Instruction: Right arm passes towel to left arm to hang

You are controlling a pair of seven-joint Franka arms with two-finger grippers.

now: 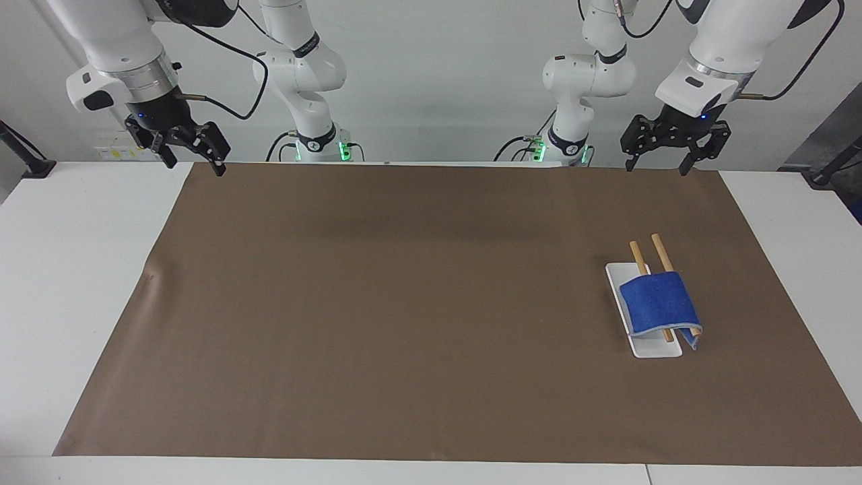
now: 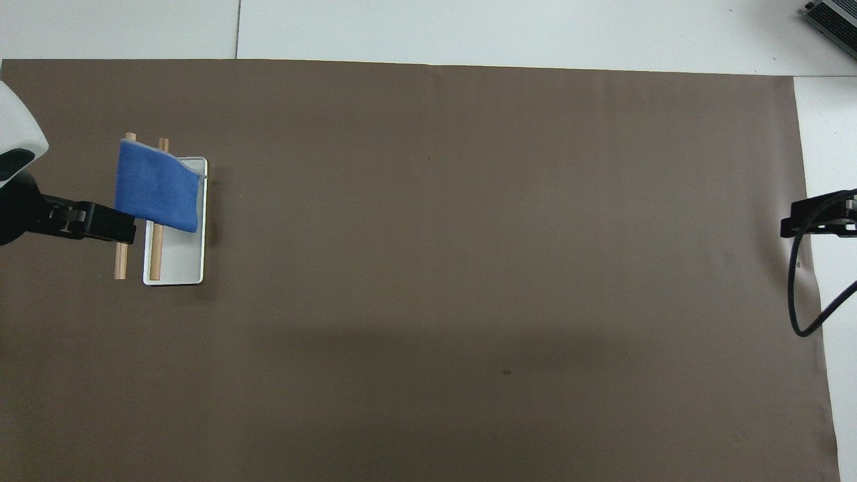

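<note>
The blue towel (image 1: pixel 658 304) lies draped over two wooden rods (image 1: pixel 661 253), one on a white tray (image 1: pixel 648 349) and one beside it, at the left arm's end of the table. In the overhead view the towel (image 2: pixel 157 194) covers the rods' (image 2: pixel 120 261) ends that are farther from the robots. My left gripper (image 1: pixel 656 166) is open and empty, raised in the air above the left arm's end of the mat, well apart from the towel. It also shows in the overhead view (image 2: pixel 100 224). My right gripper (image 1: pixel 194 164) is open and empty, waiting high at the right arm's end of the table.
A brown mat (image 1: pixel 404 303) covers most of the white table (image 1: pixel 74 269). The white tray (image 2: pixel 175 271) stands on the mat. A black cable (image 2: pixel 800 294) hangs by the right gripper (image 2: pixel 813 219).
</note>
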